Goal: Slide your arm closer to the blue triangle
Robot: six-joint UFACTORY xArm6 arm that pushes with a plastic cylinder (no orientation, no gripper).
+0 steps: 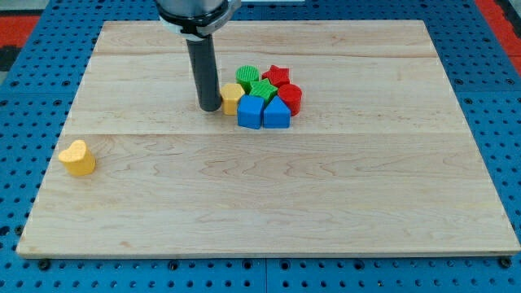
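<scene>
The blue triangle (pixel 277 113) lies in a tight cluster of blocks near the board's upper middle, at the cluster's lower right. A blue cube (pixel 250 111) touches it on the view's left. My tip (pixel 210 107) rests on the board just left of the cluster, next to a small yellow block (pixel 232 97). The blue cube and the yellow block lie between the tip and the blue triangle. Behind them sit a green star (pixel 262 89), a green block (pixel 247 76), a red star (pixel 278 76) and a red block (pixel 291 97).
A yellow heart (pixel 77 158) lies alone near the board's left edge. The wooden board (pixel 269 195) sits on a blue pegboard (pixel 32 65). The arm's dark body (pixel 195 12) hangs over the board's top edge.
</scene>
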